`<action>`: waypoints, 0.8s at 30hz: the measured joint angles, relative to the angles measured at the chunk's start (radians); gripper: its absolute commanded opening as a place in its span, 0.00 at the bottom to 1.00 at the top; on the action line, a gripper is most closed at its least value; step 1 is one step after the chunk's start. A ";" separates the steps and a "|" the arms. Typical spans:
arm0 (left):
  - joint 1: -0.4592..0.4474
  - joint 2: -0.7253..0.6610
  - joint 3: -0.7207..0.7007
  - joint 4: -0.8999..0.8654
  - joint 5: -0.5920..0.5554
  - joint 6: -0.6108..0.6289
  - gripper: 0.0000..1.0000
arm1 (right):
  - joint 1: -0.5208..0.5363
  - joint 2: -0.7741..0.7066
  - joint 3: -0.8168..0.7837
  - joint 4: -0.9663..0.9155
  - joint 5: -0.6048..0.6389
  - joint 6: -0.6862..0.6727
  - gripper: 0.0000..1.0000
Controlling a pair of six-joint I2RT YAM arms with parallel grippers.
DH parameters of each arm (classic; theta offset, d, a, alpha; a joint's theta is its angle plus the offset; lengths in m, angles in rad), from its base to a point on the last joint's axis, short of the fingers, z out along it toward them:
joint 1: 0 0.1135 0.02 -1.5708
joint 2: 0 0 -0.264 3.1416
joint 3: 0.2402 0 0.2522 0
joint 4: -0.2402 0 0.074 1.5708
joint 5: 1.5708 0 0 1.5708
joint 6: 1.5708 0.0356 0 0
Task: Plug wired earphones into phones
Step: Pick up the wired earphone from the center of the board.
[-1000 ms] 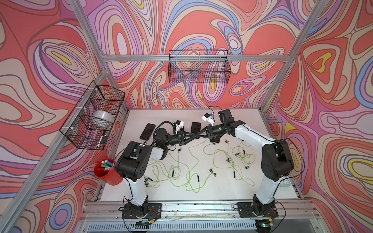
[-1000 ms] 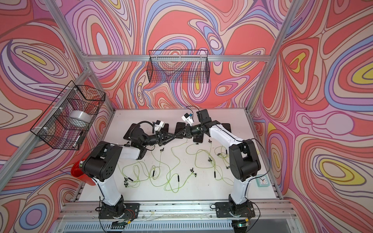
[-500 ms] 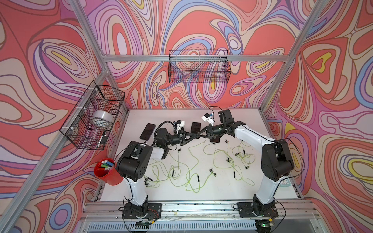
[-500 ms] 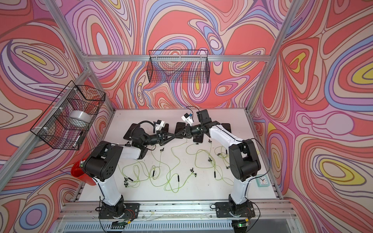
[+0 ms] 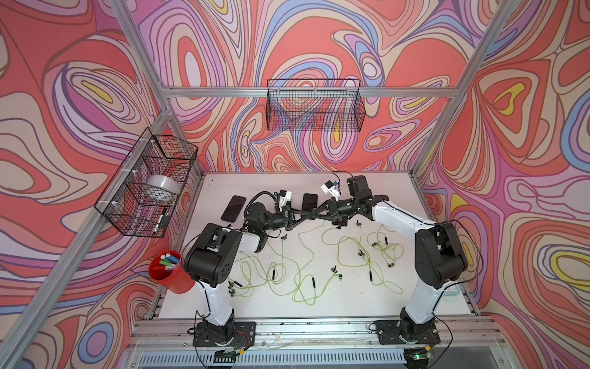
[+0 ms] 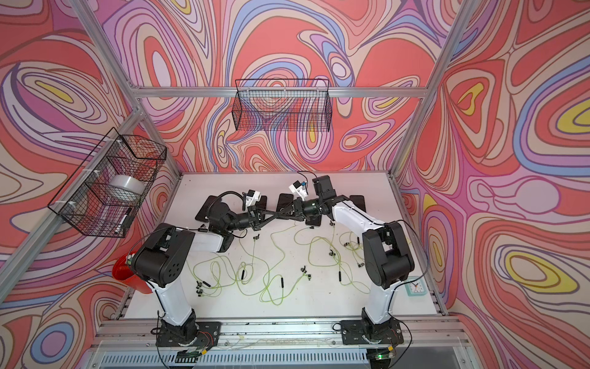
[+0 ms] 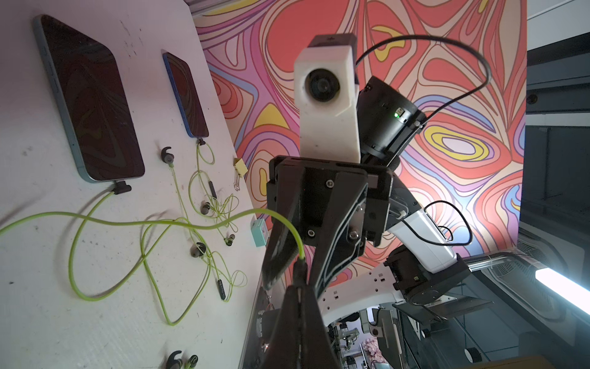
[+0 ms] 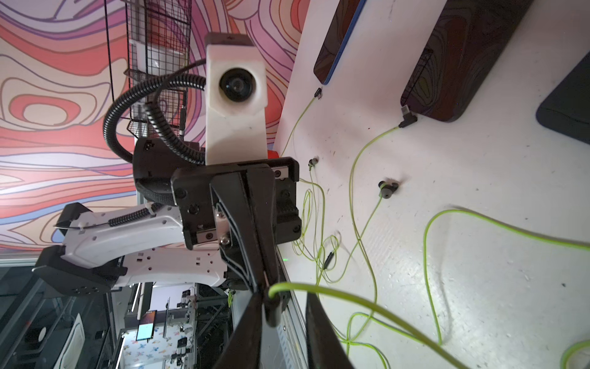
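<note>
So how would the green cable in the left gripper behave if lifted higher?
Probably floppy: the cable sags in a loose curve from the left gripper toward the table. Likely light: one pinch at its end carries it. It may snag, since it passes over other earphones lying in loops.

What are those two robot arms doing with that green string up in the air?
It looks like a handover. The left end effector is shut on the dark plug of a yellow-green earphone cable, above the white table. The right end effector has its jaws apart around it. One phone nearby already looks plugged in.
</note>
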 measured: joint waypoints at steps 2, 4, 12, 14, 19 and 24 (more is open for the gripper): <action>0.000 0.000 0.000 0.000 -0.014 0.000 0.00 | 0.000 -0.025 -0.037 0.042 0.003 0.043 0.24; -0.001 0.000 0.000 0.000 -0.026 0.000 0.00 | 0.000 -0.048 -0.069 0.097 0.005 0.086 0.23; -0.016 0.000 0.000 0.012 -0.061 -0.001 0.00 | 0.000 -0.069 -0.127 0.258 0.016 0.217 0.21; -0.018 0.000 0.000 0.018 -0.069 -0.001 0.00 | 0.000 -0.069 -0.127 0.269 0.022 0.229 0.21; -0.018 0.000 0.003 0.023 -0.084 -0.004 0.00 | 0.000 -0.068 -0.127 0.294 0.031 0.249 0.18; -0.019 0.000 0.009 0.023 -0.088 -0.009 0.00 | 0.000 -0.066 -0.127 0.303 0.037 0.256 0.17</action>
